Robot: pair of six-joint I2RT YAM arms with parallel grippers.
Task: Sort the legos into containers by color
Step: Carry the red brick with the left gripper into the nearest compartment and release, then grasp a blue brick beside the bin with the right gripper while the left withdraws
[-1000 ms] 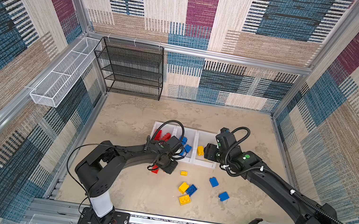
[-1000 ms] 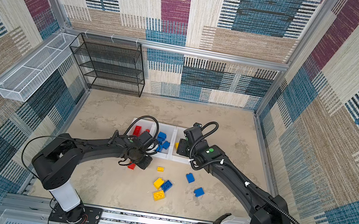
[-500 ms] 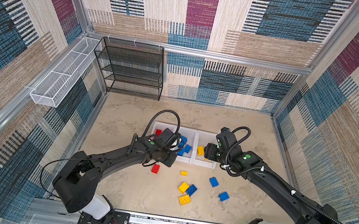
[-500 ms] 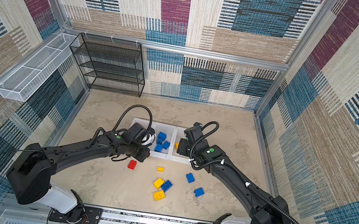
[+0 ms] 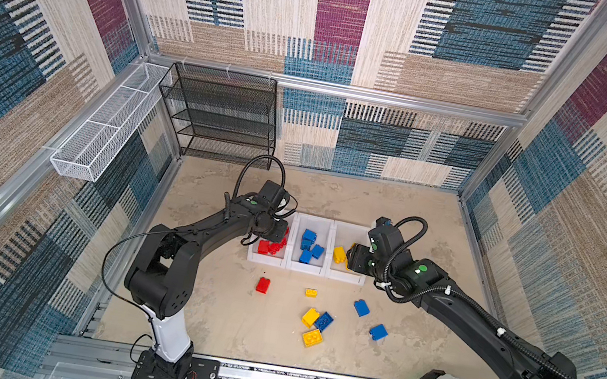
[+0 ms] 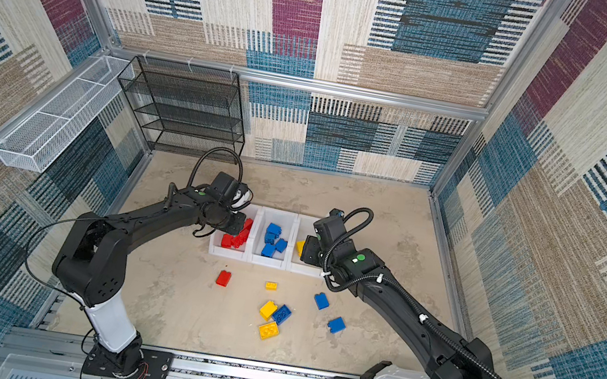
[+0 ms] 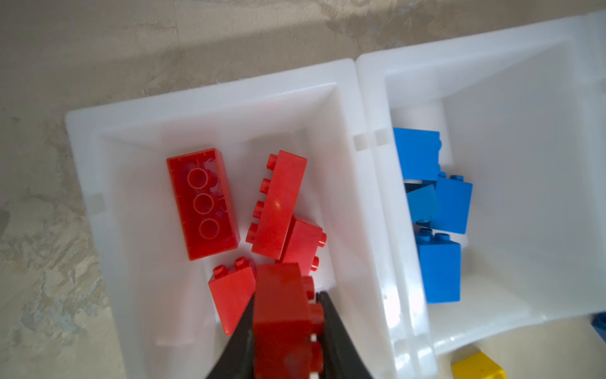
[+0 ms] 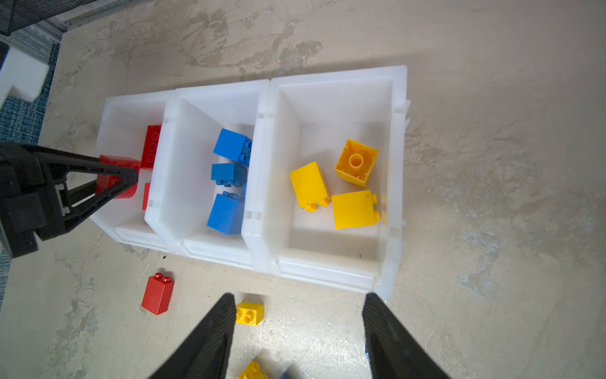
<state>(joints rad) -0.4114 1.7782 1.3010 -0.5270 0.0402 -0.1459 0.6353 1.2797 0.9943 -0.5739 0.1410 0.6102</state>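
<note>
Front of table [image 5: 258, 343]: a flat yellow brick [image 5: 312, 337] lies nearest the arm bases. Just behind it, a second yellow brick [image 5: 310, 317] and a blue brick [image 5: 324, 321] touch. Two more blue bricks [image 5: 378, 332] sit apart to the right. Further back: a small yellow brick [image 5: 311, 292] and a loose red brick [image 5: 262, 285], both near the bins.

Three white bins, joined in a row. The left bin [image 5: 266, 262] holds red bricks [image 7: 201, 203], the middle bin [image 5: 304, 270] blue ones [image 8: 226, 213], and the right bin [image 5: 341, 277] three yellow ones [image 8: 354, 210].

The left gripper [image 7: 286, 297] is over the left bin, fingers clamped on a held red brick [image 7: 282, 328] above those lying inside. The right gripper [image 8: 299, 297] hangs at the right bin's front, fingers spread, nothing between them.

Far end: a black mesh rack [image 5: 221, 117] and a white wire basket [image 5: 100, 138].
</note>
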